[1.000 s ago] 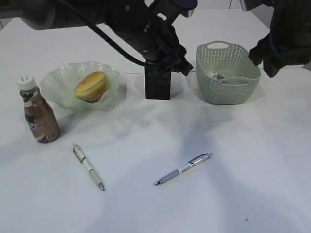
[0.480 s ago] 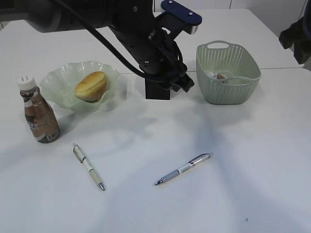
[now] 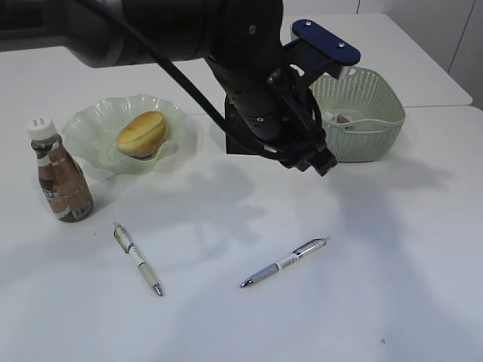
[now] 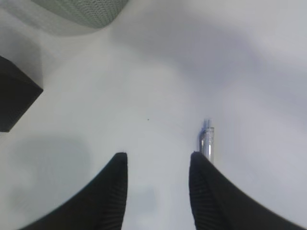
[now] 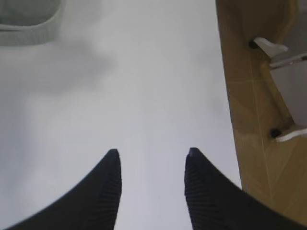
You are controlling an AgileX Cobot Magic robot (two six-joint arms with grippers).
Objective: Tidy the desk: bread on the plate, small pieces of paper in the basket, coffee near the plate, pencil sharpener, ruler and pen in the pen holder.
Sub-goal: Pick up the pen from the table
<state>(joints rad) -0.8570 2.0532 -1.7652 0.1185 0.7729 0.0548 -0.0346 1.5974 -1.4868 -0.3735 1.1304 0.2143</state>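
Observation:
The bread (image 3: 140,133) lies on the green glass plate (image 3: 90,124). The coffee bottle (image 3: 62,173) stands left of the plate. A grey pen (image 3: 285,262) lies mid-table; its tip shows in the left wrist view (image 4: 206,139). A second pen (image 3: 137,258) lies to the left. The black pen holder (image 3: 235,134) is partly hidden behind my left arm. The green basket (image 3: 370,121) holds paper bits. My left gripper (image 3: 321,162) is open and empty above the table, above the grey pen (image 4: 158,155). My right gripper (image 5: 152,152) is open and empty over bare table, out of the exterior view.
The table's right edge and the wooden floor with chair legs (image 5: 278,57) show in the right wrist view. The basket's corner (image 5: 29,21) lies at its top left. The pen holder's corner (image 4: 14,96) shows in the left wrist view.
My left arm has swung right and forward from over the pen holder toward the grey pen. My right arm has withdrawn out of the exterior view.

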